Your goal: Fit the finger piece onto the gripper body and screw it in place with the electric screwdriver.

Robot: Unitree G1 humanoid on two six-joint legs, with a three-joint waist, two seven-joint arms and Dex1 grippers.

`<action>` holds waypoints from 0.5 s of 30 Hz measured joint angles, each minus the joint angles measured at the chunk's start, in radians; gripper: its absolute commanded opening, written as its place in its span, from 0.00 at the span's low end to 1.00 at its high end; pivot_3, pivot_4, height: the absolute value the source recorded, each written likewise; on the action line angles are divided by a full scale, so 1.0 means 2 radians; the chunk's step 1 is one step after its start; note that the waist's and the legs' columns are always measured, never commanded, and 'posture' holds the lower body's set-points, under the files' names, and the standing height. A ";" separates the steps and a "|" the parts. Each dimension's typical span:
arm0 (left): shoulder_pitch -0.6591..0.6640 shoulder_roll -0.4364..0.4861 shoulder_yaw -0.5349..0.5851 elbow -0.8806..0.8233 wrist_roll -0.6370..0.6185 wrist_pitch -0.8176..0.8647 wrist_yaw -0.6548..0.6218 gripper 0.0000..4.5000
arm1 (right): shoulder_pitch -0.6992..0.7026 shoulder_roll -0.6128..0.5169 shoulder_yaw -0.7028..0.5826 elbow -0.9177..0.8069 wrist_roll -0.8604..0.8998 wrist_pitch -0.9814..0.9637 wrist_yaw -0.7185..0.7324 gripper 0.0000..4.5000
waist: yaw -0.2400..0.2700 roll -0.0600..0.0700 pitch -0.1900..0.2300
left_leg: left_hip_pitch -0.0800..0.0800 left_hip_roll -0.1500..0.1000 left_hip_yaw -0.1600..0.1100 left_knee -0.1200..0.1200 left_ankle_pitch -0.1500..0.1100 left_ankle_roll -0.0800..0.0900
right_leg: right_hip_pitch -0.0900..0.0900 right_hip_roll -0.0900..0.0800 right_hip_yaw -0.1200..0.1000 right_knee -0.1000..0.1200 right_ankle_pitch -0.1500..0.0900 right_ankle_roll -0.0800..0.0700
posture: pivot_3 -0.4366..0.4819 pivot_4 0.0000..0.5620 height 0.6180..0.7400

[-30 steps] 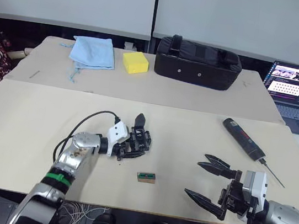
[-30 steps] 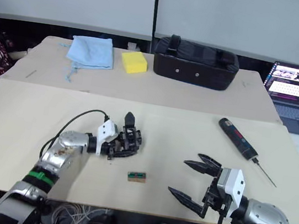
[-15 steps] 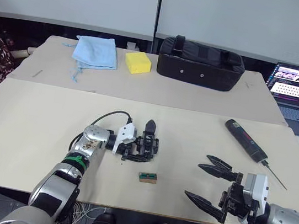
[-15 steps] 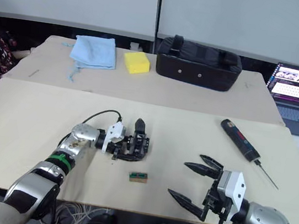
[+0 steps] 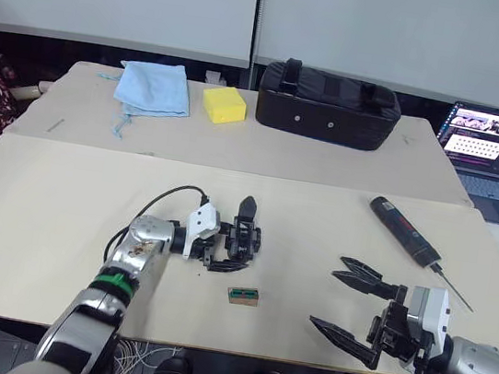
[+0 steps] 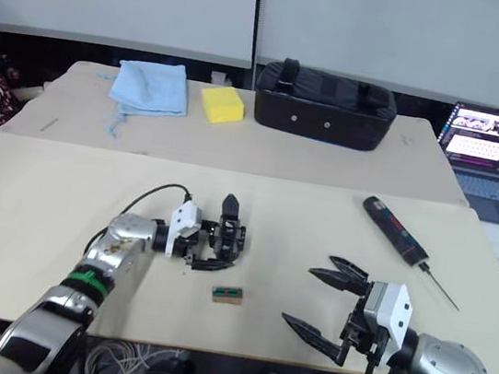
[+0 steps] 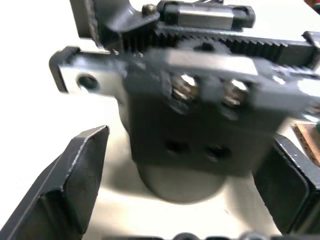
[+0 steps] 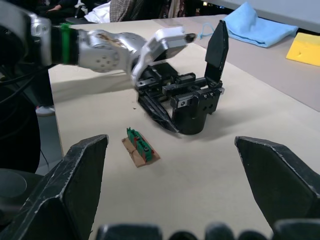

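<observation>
Head views: the electric screwdriver (image 5: 406, 231) lies flat on the right of the counter (image 5: 42, 204), its long axis running diagonally, butt toward the far side and thin metal bit toward the near right edge. The gripper body (image 5: 240, 240) stands near the middle of the counter, with an upright black pointed piece at its far side; whether that is the finger piece or one of the left gripper's (image 5: 233, 240) own fingers cannot be told. The left gripper's fingers sit around the gripper body, one on either side. The right gripper (image 5: 345, 303) hangs over the near edge, fingers spread wide and holding nothing. A small green part (image 5: 244, 295) lies between the two grippers.

Left wrist view: the gripper body (image 7: 195, 120) is close up, blurred, its top cut off; two screw heads show on its face. The fingers (image 7: 70, 190) flank its rounded base; contact cannot be made out.

Right wrist view: the spread fingers (image 8: 75, 190) frame the gripper body (image 8: 192, 102) and the green part (image 8: 139, 149).
</observation>
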 measured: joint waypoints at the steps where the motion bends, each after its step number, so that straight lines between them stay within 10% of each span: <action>1: 0.015 0.002 0.000 -0.028 0.000 0.018 0.012 0.99 | -0.001 0.000 0.000 0.001 0.000 0.000 0.001 1.00 | 0.000 0.000 0.000 | 0.000 0.000 0.000 0.000 0.000 0.000 | 0.000 0.000 0.000 0.000 0.000 0.000 | 0.48 0.27 1.00; 12: 0.086 -0.025 -0.011 -0.167 0.005 0.119 0.140 0.99 | -0.012 0.000 0.006 0.006 0.000 0.000 0.001 1.00 | 0.004 0.000 0.000 | 0.000 -0.001 0.000 0.000 0.000 0.000 | 0.000 0.000 0.000 0.000 0.000 0.000 | 0.48 0.27 1.00; 15: 0.085 -0.027 -0.012 -0.168 0.004 0.123 0.148 0.82 | -0.012 0.000 0.006 0.007 0.000 0.000 0.002 1.00 | 0.004 0.000 0.000 | 0.000 -0.001 0.000 0.000 0.000 0.000 | 0.000 0.000 0.000 0.000 0.000 0.000 | 0.48 0.27 1.00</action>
